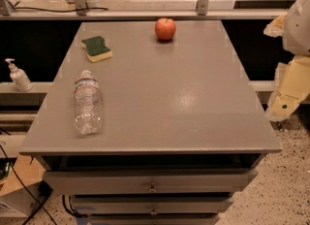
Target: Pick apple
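Note:
The apple (165, 29) is small, round and red-orange. It stands near the far edge of the grey cabinet top (184, 98), a little right of the middle. My gripper (287, 93) is a cream-coloured piece hanging at the right edge of the view, beside the cabinet's right side. It is off the top and far from the apple, and nothing shows in it.
A green and yellow sponge (97, 48) lies at the far left of the top. A clear water bottle (86, 103) lies on its side at the front left. A soap dispenser (18, 75) stands on a ledge to the left. Drawers (152, 183) are below.

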`<state>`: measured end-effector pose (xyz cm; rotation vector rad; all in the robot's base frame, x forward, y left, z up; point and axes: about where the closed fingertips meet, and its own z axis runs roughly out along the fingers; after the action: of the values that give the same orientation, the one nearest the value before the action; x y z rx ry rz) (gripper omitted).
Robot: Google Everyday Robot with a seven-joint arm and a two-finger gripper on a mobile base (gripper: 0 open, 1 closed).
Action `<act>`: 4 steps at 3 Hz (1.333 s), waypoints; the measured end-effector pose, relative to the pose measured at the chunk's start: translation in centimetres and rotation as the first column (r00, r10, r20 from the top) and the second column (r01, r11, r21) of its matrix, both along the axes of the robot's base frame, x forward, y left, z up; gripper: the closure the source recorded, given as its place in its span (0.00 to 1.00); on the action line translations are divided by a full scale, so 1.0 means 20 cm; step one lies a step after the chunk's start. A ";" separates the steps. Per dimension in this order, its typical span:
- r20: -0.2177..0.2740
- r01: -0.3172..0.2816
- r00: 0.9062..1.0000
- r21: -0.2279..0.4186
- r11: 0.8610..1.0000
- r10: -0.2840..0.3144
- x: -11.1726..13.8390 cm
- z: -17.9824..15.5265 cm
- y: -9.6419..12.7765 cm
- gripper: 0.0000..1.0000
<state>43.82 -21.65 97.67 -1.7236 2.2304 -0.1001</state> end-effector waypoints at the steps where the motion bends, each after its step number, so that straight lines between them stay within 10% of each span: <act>1: 0.000 0.000 1.000 0.000 1.000 0.000 0.00 0.00 0.00 0.00; 4: 0.210 -0.097 0.977 0.269 0.958 0.040 0.26 0.07 0.15 0.00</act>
<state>48.93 -18.67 99.05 -1.5615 1.9317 0.0504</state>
